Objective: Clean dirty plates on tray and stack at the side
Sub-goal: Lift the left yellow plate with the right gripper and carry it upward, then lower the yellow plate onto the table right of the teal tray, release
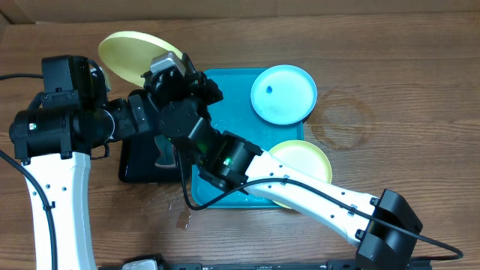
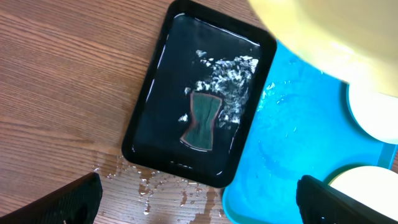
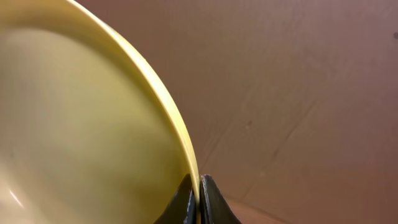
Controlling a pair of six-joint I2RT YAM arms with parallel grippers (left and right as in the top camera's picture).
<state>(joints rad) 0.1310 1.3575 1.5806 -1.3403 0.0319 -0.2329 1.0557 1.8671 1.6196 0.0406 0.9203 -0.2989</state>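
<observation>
One surface: brown wooden table (image 1: 390, 67).
Three round plastic plates (image 1: 307, 161): two yellow-green, one light blue (image 1: 283, 93).
Jaws: right gripper (image 3: 199, 186) pinches yellow-green rim (image 3: 155, 106); left gripper (image 2: 199, 180) wide.

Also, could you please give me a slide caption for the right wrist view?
The right gripper clamped on the rim of a yellow-green plate, seen close up from the wrist.

The raised plate (image 1: 133, 52) is pale yellow-green all over on my screen. Far right, I see a light blue plate (image 1: 283, 94), paler at its centre, with one small dark blue speck. The near right plate (image 1: 307, 157) is yellow-green with a whitish centre. The tray (image 1: 238, 105) is bright turquoise. Left of it, the small tray (image 2: 155, 124) is glossy black, flecked with white foam (image 2: 227, 78), holding a dark green sponge (image 2: 203, 119) edged reddish brown. The table (image 1: 405, 90) is brown wood grain.
</observation>
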